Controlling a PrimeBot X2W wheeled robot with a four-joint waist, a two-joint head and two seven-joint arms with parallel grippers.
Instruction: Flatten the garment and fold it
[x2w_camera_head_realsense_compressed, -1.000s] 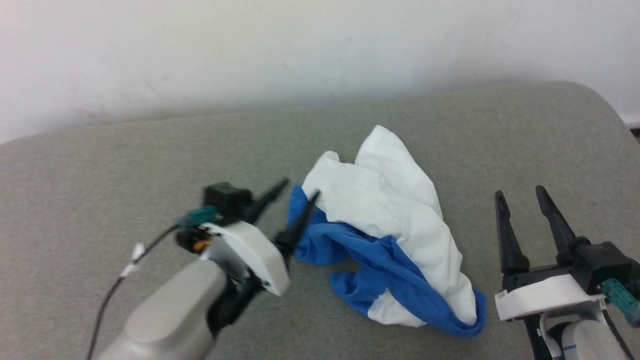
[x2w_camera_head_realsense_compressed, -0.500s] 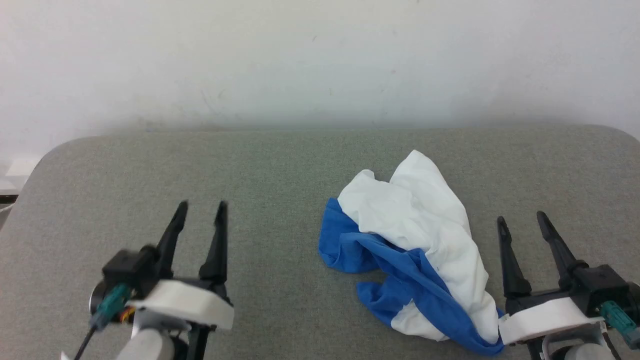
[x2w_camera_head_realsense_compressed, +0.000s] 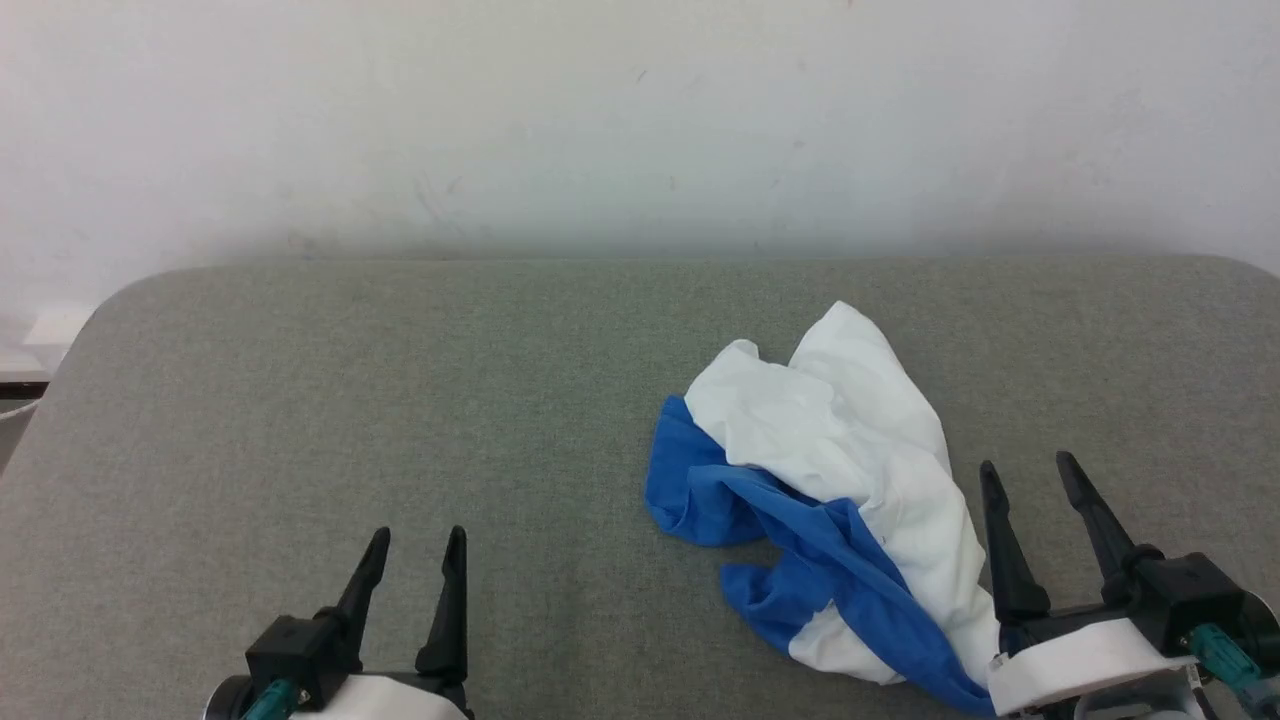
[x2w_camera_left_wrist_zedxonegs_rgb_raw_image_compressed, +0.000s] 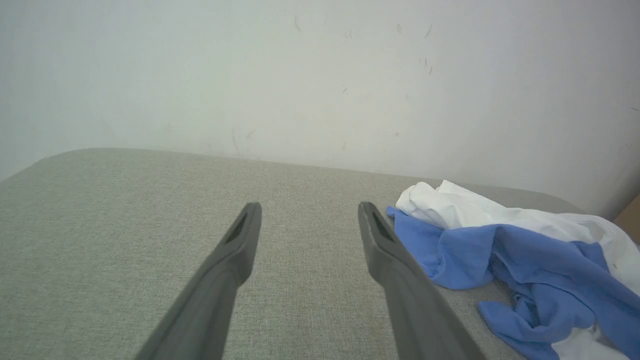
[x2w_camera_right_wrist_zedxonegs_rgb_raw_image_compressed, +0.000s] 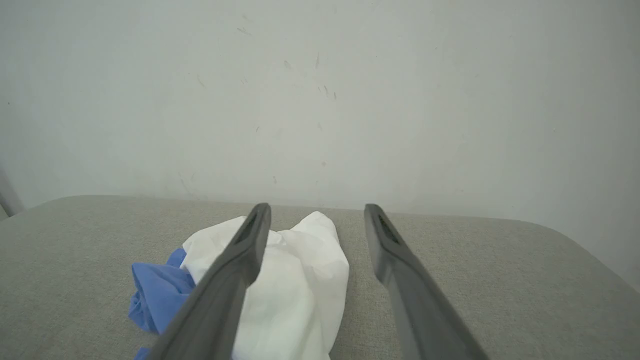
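Toward the right end of the worktop, your garment lies bunched, white over blue. Your left pincer and right pincer hover along the near edge, both spread wide and empty, probably so you can choose a hem to grab.

A grey fabric-covered table carries one crumpled white-and-blue garment toward its right side

garment on surface, 4 o'clock of its middle | left gripper at 7 o'clock, well apart from garment | right gripper at 5 o'clock, just beside garment | wall behind surface, 12 o'clock
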